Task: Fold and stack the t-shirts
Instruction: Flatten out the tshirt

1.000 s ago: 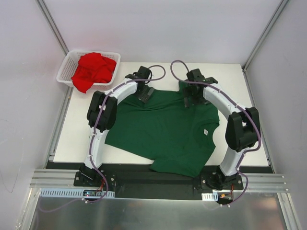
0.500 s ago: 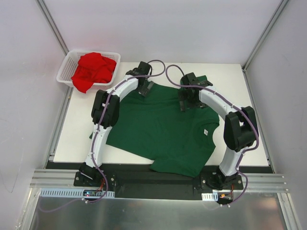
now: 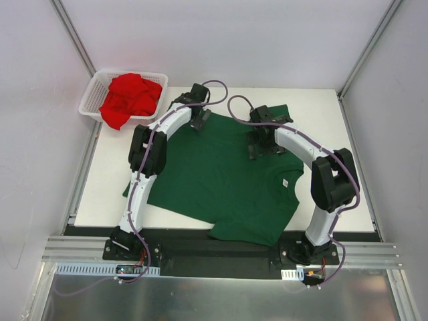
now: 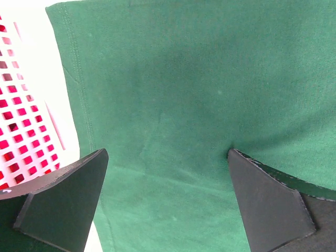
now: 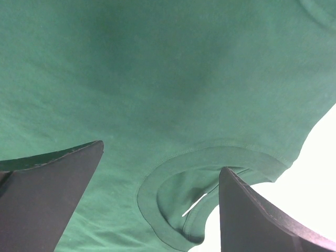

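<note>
The dark green t-shirt (image 3: 217,180) lies spread flat across the white table. Its collar (image 5: 178,210) faces the right edge and shows just under my right gripper. My left gripper (image 3: 198,120) hovers open over the shirt's far left part; in the left wrist view its gripper (image 4: 167,153) has only green cloth (image 4: 199,94) between the fingers. My right gripper (image 3: 257,145) stands open above the far middle of the shirt, and nothing is held in its wrist view (image 5: 161,156). The red t-shirt (image 3: 130,97) sits crumpled in the basket.
A white mesh basket (image 3: 90,100) stands at the table's far left corner, its wall (image 4: 21,105) close beside the left gripper. Bare white table (image 3: 321,114) shows at the far right. Grey walls enclose the table on three sides.
The left gripper moved farther back toward the basket. The right gripper shifted left and nearer. The green shirt now lies flatter, its near left corner spread further left.
</note>
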Tool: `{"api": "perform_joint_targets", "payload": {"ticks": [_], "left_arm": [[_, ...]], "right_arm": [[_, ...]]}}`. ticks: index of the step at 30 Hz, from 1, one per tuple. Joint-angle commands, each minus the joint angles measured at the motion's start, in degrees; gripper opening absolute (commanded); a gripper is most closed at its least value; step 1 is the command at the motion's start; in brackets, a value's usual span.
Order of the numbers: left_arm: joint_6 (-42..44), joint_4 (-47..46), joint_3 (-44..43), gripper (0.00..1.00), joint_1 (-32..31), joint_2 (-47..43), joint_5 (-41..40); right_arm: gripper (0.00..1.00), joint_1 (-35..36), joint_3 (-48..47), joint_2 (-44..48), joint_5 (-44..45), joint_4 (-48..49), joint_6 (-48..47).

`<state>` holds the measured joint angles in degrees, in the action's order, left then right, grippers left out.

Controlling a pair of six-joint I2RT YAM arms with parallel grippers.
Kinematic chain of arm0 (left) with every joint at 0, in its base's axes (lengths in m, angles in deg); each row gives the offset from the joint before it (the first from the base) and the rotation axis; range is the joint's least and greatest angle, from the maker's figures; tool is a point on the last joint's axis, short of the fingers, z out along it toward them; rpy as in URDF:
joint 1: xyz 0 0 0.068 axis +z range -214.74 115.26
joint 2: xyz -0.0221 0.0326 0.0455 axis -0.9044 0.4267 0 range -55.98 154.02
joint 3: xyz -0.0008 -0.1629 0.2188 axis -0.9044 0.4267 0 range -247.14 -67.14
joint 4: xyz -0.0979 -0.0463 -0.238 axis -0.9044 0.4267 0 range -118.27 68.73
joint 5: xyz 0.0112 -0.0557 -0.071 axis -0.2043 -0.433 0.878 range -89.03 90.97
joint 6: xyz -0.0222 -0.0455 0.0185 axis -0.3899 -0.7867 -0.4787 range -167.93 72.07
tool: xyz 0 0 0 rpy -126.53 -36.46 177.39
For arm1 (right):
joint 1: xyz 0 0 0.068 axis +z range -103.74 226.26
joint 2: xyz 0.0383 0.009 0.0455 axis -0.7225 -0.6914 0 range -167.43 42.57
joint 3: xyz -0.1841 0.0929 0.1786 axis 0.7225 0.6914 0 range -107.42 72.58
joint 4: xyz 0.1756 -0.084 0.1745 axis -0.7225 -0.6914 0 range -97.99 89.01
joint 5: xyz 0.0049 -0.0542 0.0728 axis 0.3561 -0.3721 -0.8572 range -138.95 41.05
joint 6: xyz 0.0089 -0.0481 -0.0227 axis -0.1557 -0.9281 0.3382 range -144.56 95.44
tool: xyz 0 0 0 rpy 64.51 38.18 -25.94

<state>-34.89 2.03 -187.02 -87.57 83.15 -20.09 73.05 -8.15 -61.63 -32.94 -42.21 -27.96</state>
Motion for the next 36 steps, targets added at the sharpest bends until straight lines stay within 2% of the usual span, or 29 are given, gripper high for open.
{"api": "perform_joint_targets", "payload": {"ticks": [1, 9, 16, 17, 21, 32, 36], "left_arm": [[1.02, 1.69, -0.89, 0.99, 1.12, 1.67, -2.93], [0.85, 1.6, 0.17, 0.99, 1.3, 0.7, -2.93], [0.76, 1.6, -0.01, 0.99, 1.21, 0.35, -2.85], [0.76, 1.6, -0.01, 0.99, 1.3, 0.27, -2.85], [0.76, 1.6, 0.08, 0.99, 1.47, 0.09, -2.76], [0.41, 1.51, 4.12, 0.99, 2.44, -2.63, -3.37], [0.06, 1.51, 5.61, 0.99, 2.79, -3.78, -3.37]], "right_arm": [[1.0, 0.55, 0.92, -0.46, -0.98, 0.52, 1.99], [1.0, 2.3, -0.3, -9.43, 4.99, -1.5, 3.22], [1.0, 3.1, -2.76, -12.95, 10.7, -0.54, 2.35], [0.97, 3.1, -3.12, -13.3, 11.06, -0.54, 2.08], [0.96, 3.01, -5.14, -14.88, 12.9, -1.15, 1.03], [0.96, -1.38, -11.99, -18.58, 11.15, -3.26, -1.26], [0.96, -3.93, -15.5, -19.72, 7.9, -4.75, -1.7]]}}
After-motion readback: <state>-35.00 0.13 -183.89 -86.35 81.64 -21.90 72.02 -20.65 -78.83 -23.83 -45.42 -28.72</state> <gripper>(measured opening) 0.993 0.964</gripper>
